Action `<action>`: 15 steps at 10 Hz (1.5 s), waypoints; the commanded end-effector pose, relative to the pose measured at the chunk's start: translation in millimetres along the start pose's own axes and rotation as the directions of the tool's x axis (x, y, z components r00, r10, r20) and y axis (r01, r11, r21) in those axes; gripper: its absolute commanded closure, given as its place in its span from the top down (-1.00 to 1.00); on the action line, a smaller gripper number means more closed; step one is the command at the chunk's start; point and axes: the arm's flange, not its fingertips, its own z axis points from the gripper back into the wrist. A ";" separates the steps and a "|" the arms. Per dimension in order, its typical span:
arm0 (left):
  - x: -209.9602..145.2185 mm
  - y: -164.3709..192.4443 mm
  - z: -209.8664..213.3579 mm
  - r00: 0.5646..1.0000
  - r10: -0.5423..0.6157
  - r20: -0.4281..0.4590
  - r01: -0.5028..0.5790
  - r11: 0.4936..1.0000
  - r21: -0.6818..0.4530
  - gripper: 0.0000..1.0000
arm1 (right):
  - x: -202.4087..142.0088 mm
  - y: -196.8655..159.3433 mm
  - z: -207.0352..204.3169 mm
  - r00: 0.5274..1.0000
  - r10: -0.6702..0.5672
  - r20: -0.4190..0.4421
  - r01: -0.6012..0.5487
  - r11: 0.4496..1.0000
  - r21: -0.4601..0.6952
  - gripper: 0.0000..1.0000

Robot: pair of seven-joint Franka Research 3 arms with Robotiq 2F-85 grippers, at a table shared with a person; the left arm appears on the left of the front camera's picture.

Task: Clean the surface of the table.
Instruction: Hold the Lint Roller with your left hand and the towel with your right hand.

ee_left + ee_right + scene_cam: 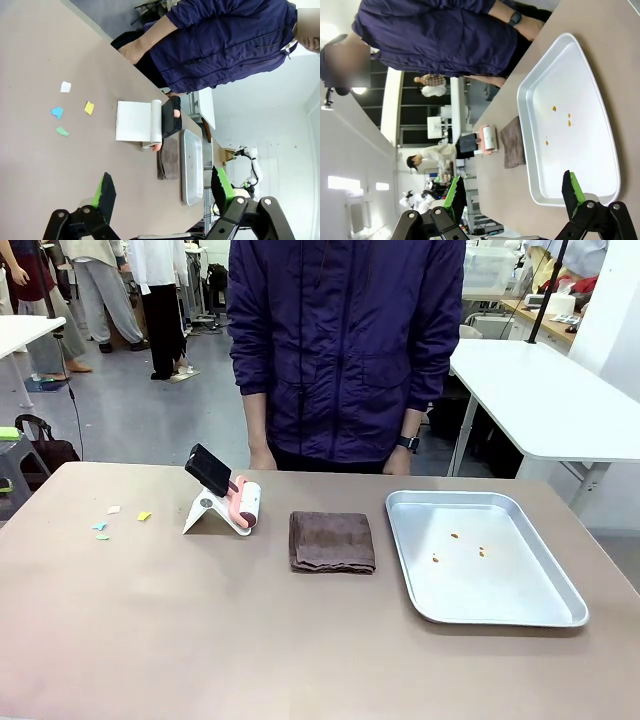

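Observation:
The tan-brown table (250,640) carries a few small paper scraps (120,520) near its left side, white, yellow, blue and green. In the left wrist view those scraps (70,110) lie on the table (40,165) well ahead of my left gripper (162,192), which is open and holds nothing. My right gripper (514,195) is open too, held up short of the near end of the silver tray (570,125). A folded brown cloth (332,541) lies at the table's middle. A pink-handled lint roller (245,505) rests on a white stand (205,512).
The silver tray (480,555) at the right holds a few orange crumbs (455,537). A person in a navy jacket (345,350) stands at the far edge, hands down by the table. White tables stand behind at left and right.

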 end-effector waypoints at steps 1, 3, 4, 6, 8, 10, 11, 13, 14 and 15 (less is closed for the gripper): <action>11.5 -28.6 -14.2 0.997 -0.066 -0.046 0.068 0.997 0.028 1.00 | -4.8 30.8 -24.0 0.996 0.085 0.013 -0.082 0.985 -0.151 1.00; 30.8 -75.5 -53.9 0.966 -0.180 -0.184 0.200 0.974 0.101 1.00 | -13.4 80.2 -80.3 0.965 0.241 -0.103 -0.261 0.922 -0.286 1.00; 39.0 -88.6 -77.0 0.945 -0.209 -0.254 0.250 0.958 0.143 1.00 | -15.6 98.6 -113.7 0.929 0.310 -0.200 -0.359 0.883 -0.301 1.00; 42.3 -105.9 -121.5 0.914 -0.222 -0.341 0.288 0.945 0.157 1.00 | -19.9 124.4 -183.8 0.860 0.370 -0.351 -0.486 0.804 -0.343 1.00; 35.8 -109.5 -162.2 0.876 -0.206 -0.436 0.305 0.937 0.170 1.00 | -38.9 141.9 -263.8 0.798 0.398 -0.452 -0.582 0.704 -0.406 1.00; 31.0 -101.1 -182.2 0.857 -0.184 -0.481 0.291 0.944 0.157 1.00 | -70.6 146.8 -322.5 0.769 0.395 -0.502 -0.616 0.669 -0.417 1.00; 28.7 -96.5 -188.8 0.845 -0.181 -0.503 0.288 0.947 0.144 1.00 | -87.2 146.4 -345.7 0.810 0.342 -0.476 -0.557 0.702 -0.444 1.00; 25.9 -89.7 -199.2 0.828 -0.171 -0.533 0.286 0.948 0.140 1.00 | -115.8 140.5 -373.2 0.860 0.221 -0.459 -0.448 0.757 -0.475 1.00; 26.3 -88.1 -202.5 0.823 -0.173 -0.542 0.289 0.948 0.136 1.00 | -122.0 139.7 -374.2 0.843 0.224 -0.489 -0.465 0.760 -0.453 1.00; 27.1 -87.4 -204.8 0.828 -0.160 -0.537 0.277 0.950 0.143 1.00 | -120.4 141.6 -371.0 0.849 0.209 -0.486 -0.447 0.775 -0.446 1.00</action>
